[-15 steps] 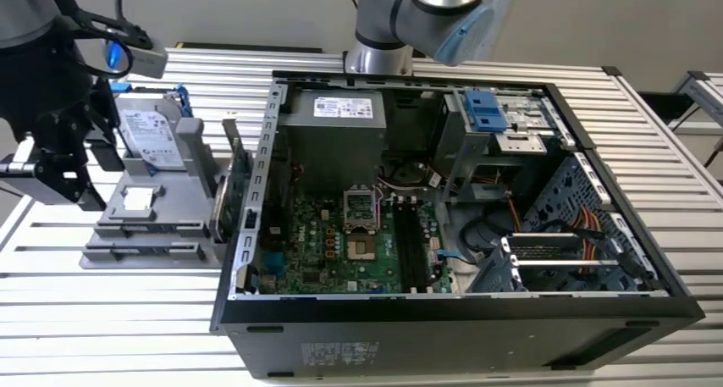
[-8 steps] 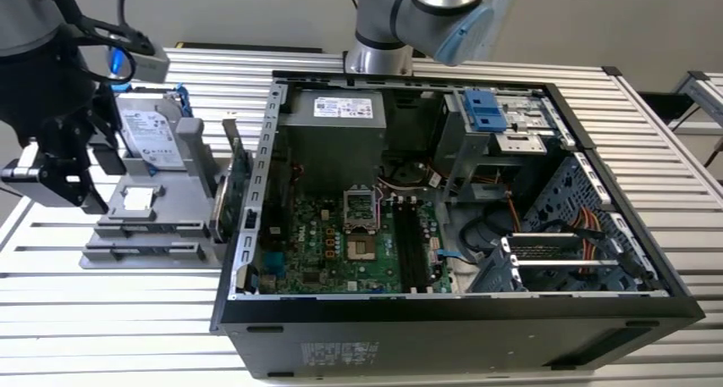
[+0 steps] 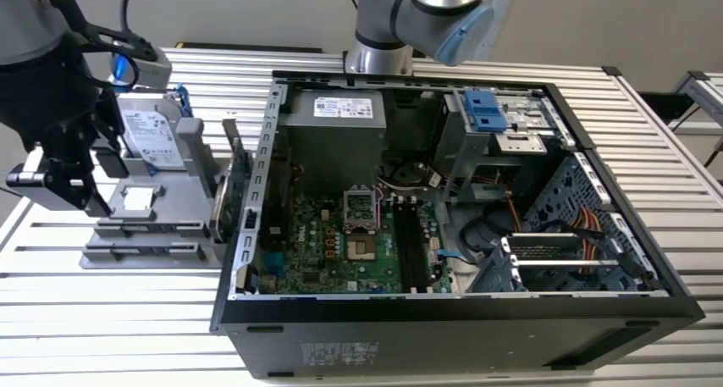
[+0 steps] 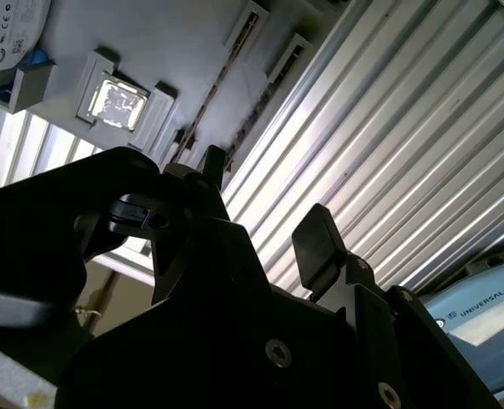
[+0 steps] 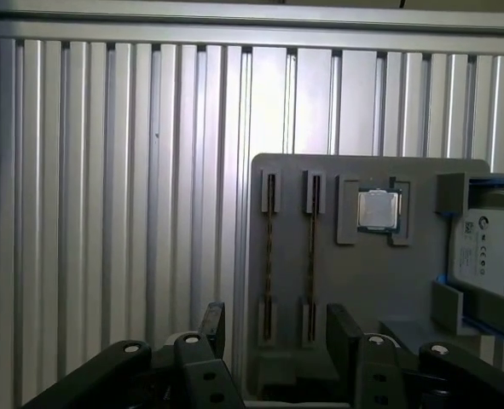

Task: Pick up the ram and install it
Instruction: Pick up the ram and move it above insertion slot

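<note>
Ribbed metal table [image 5: 107, 170] below, grey holder [image 5: 405, 285] on it — the ram [image 5: 269, 247] stands on edge in its slot, untouched. Gripper [image 5: 277, 328] hovers over it, fingers wide and empty: pick-up stage — a clean grasp calls for squaring onto that thin board.

White printed sticker [image 3: 342, 107] on the power supply [image 3: 333, 146], at the far side of the open computer case [image 3: 452, 319]; print too small to make out. Pale label with a round mark and fine lines on the hard drive [image 3: 151, 131] at the exterior view's left, also met in both wrist views; not legible. Faint pale print [image 3: 339, 351] on the case's near outer wall, unreadable. Dark capital lettering on a light-blue housing [image 4: 482, 311] in the second wrist view.
</note>
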Robot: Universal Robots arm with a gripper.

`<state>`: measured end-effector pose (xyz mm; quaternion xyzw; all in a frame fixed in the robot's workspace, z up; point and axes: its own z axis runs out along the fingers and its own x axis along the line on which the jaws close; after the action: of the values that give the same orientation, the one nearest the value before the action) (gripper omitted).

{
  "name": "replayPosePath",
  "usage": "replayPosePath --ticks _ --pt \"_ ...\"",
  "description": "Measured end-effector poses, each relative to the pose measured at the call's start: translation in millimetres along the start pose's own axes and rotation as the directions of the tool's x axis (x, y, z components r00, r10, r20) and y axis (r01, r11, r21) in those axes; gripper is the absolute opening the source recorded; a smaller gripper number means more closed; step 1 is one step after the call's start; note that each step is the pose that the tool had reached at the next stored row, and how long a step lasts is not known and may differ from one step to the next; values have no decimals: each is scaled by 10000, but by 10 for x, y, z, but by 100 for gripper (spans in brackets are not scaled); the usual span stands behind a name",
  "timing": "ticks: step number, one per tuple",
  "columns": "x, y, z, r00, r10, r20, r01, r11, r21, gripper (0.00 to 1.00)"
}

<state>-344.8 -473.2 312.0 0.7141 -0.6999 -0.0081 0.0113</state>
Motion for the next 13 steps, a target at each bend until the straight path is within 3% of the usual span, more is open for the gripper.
replayPosePath --ticks 13 --pt "-2 -3 84 10000 6 -1 -6 10000 -1 100"
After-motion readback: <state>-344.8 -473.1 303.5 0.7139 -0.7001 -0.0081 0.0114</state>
